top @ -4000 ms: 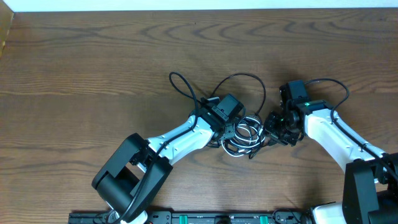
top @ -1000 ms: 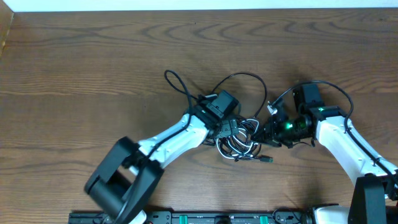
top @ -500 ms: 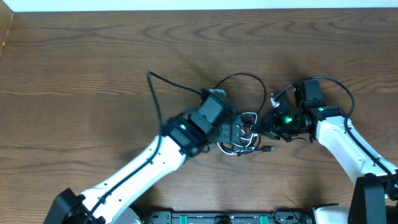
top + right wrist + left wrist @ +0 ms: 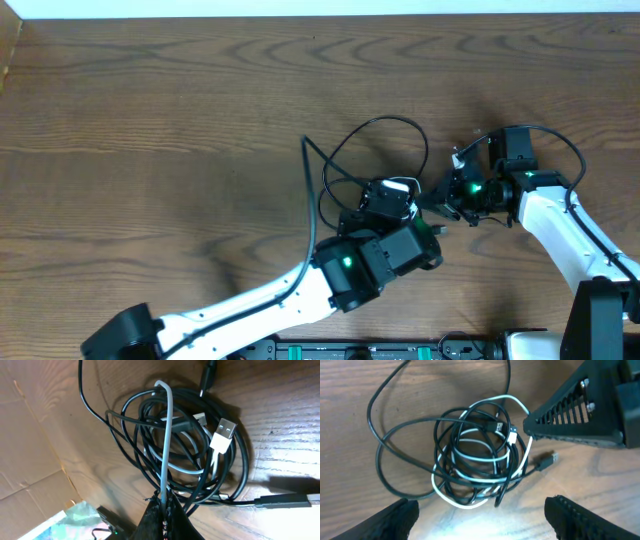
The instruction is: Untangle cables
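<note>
Several cables (image 4: 480, 455) are seen knotted on the surface (image 4: 350, 390), below the wide-open left end effector (image 4: 480, 505). One white cable (image 4: 165, 445) is pinched by the right end effector (image 4: 162, 510) beside it; a hard pull risks them being cinched tighter.

Loop of black cables (image 4: 390, 119) beyond the left arm (image 4: 300, 290), right pincer (image 4: 440, 198) just beside, on wooden table (image 4: 150, 100).

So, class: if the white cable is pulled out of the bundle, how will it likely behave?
Probably floppy: the white cable lies in loose loops and arcs over above where the right gripper pinches it. It will likely drag the black cables along, since it threads through their coils. Probably light, being so thin.
</note>
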You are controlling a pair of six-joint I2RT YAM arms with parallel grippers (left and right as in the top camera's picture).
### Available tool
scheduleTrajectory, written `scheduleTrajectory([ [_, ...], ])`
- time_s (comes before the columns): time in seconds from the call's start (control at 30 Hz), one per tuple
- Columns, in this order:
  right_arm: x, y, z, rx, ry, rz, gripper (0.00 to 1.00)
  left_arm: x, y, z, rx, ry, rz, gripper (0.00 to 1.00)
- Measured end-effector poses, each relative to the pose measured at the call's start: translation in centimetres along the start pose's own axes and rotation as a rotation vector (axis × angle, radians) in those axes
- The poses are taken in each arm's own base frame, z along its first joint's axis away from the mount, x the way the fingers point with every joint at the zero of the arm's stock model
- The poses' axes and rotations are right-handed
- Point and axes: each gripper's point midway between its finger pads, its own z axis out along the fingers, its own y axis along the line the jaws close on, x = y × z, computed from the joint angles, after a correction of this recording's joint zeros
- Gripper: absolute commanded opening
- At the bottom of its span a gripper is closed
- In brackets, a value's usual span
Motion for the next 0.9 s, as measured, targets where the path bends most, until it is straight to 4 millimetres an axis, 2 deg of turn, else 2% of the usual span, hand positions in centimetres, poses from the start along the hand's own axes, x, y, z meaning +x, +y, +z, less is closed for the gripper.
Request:
scheduleTrajectory([
  [0.17, 0.1, 0.2, 0.0, -0.015, 0.007, 0.010, 0.01, -0.3, -1.2, 2.4, -0.007, -0.038, -0.016, 0.87],
  [0.27, 0.1, 0.3, 0.0, -0.020, 0.010, 0.019, 0.02, -0.2, -1.5, 3.2, -0.010, -0.045, -0.017, 0.85],
  [0.33, 0.1, 0.3, 0.0, -0.021, 0.010, 0.023, 0.02, -0.2, -1.5, 3.4, -0.012, -0.044, -0.016, 0.70],
  [0.4, 0.2, 0.3, -0.1, -0.022, 0.011, 0.026, 0.02, -0.2, -1.6, 3.4, -0.011, -0.047, -0.019, 0.64],
  [0.77, -0.8, 0.9, -0.1, -0.044, -0.024, 0.020, 0.02, 1.0, -1.4, 4.9, -0.042, -0.016, 0.001, 0.64],
  [0.9, -0.8, 1.0, -0.1, -0.044, -0.024, 0.026, 0.02, 0.6, -1.9, 5.1, -0.025, -0.033, -0.004, 0.64],
])
